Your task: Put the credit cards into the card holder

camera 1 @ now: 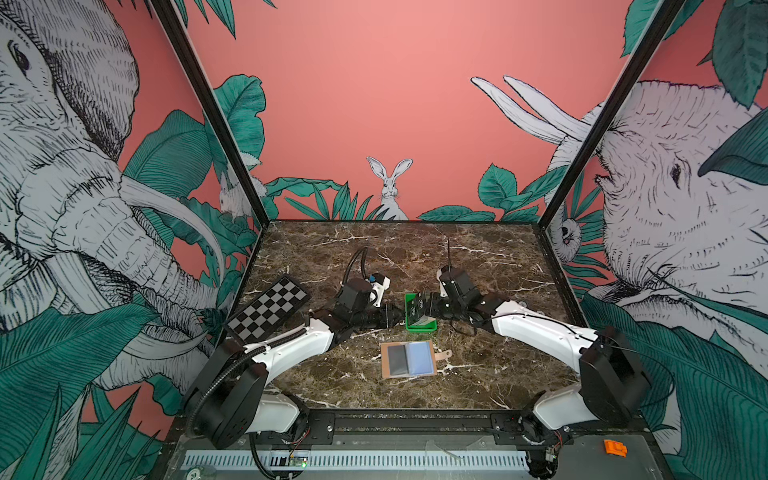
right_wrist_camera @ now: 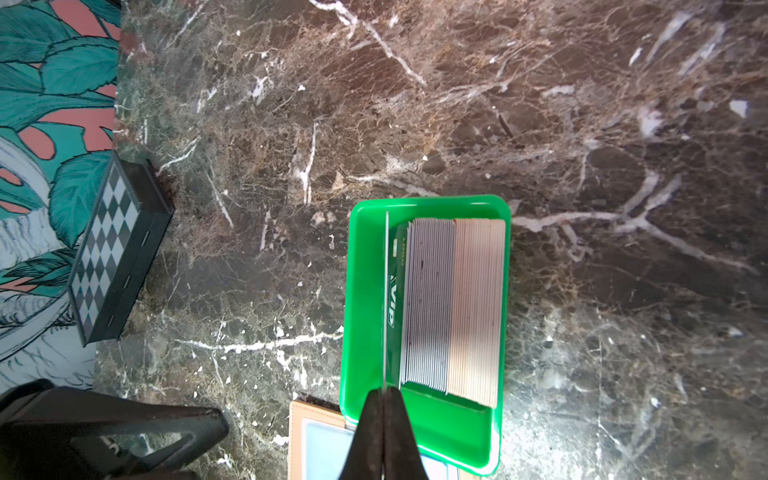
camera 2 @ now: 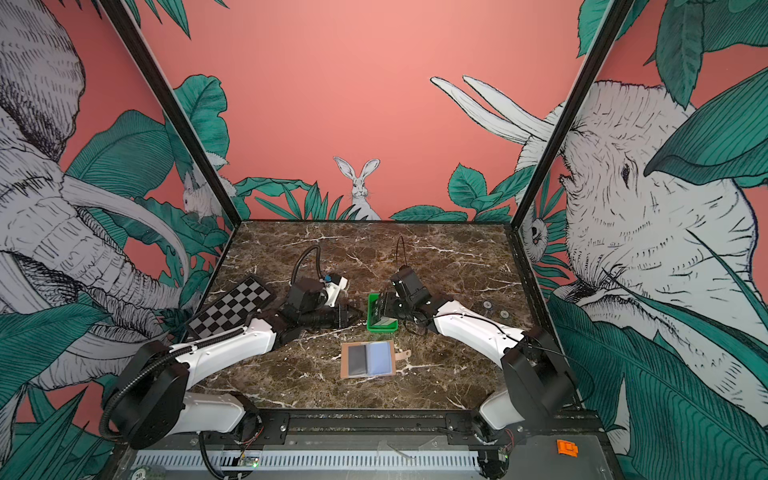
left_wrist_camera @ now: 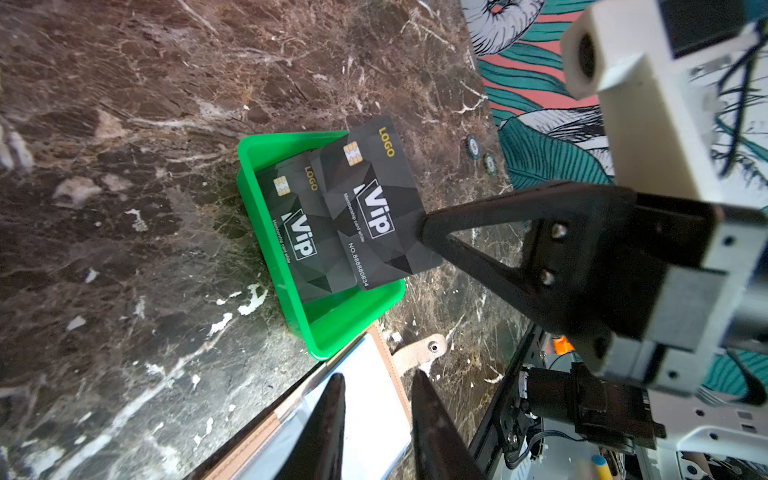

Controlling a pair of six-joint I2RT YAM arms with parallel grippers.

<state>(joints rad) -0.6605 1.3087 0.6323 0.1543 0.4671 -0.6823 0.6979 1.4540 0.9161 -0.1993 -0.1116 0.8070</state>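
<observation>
Right gripper (right_wrist_camera: pixel 385 392) is pinching one black VIP card (left_wrist_camera: pixel 374 208) by a long edge, jaws fully closed on it. It is holding the card on edge just above the green tray (right_wrist_camera: pixel 361 291). Left gripper (left_wrist_camera: pixel 378 376) is sitting slightly open and empty, just beside the tray and pointing at it.

Holder (camera 1: pixel 409 359) is lying open and flat on the table, near the tray on the robot's side. Its grey (camera 1: pixel 397 359) and blue pockets (camera 1: pixel 420 357) are looking empty.

Handling, as I'm judging it:
- The card is light, thin, stiff and slick, so an edge pinch is going to let it pivot.
- Better to be gripping mid short edge, leaving the long leading edge free for the slot.
- The pocket film is looking soft, so its mouth is probably lying shut.
- The holder is light and likely sliding when pushed, so the left gripper should be pinning it.

In the way:
- A second VIP card (left_wrist_camera: pixel 299 237) is leaning just beside the held one.
- The stack (right_wrist_camera: pixel 453 303) is filling one side of the tray.
- The strap tab (camera 1: pixel 444 354) is sticking out on the right arm's side.

Checkerboard (camera 1: pixel 268 307) is well apart and not interfering.
</observation>
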